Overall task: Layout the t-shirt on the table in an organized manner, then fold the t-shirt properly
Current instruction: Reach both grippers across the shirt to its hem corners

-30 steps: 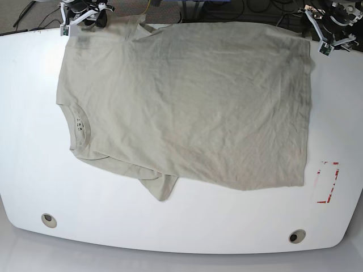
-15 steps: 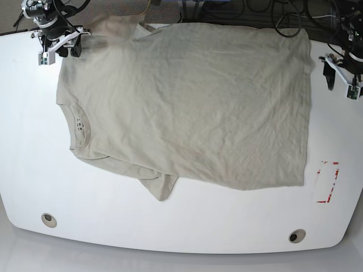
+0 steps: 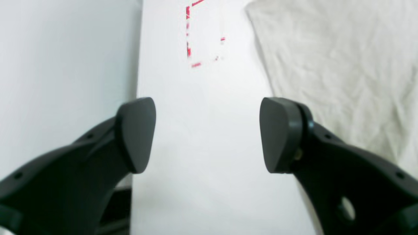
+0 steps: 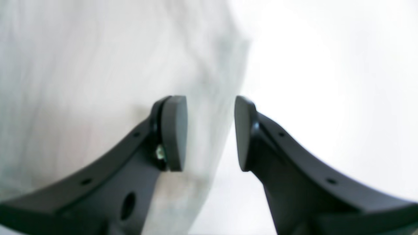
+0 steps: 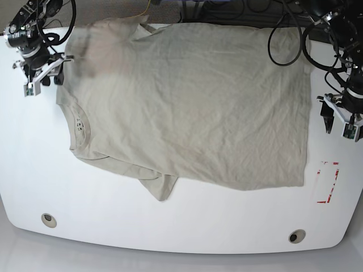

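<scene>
The t-shirt (image 5: 193, 102) lies spread across the desk (image 5: 170, 226), collar at nine o'clock. Soft and limp, it is best pinched at hem corners. Left gripper (image 3: 207, 133) jaws wide, empty; right gripper (image 4: 210, 133) jaws narrow, holding nothing.

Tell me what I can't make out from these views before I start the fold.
- Collar label: base view, print too small to read.
- Right gripper: right wrist view is blurred; whether its pads touch the fabric edge is unclear.
- Left gripper: left wrist view, its height over the table cannot be judged.
</scene>
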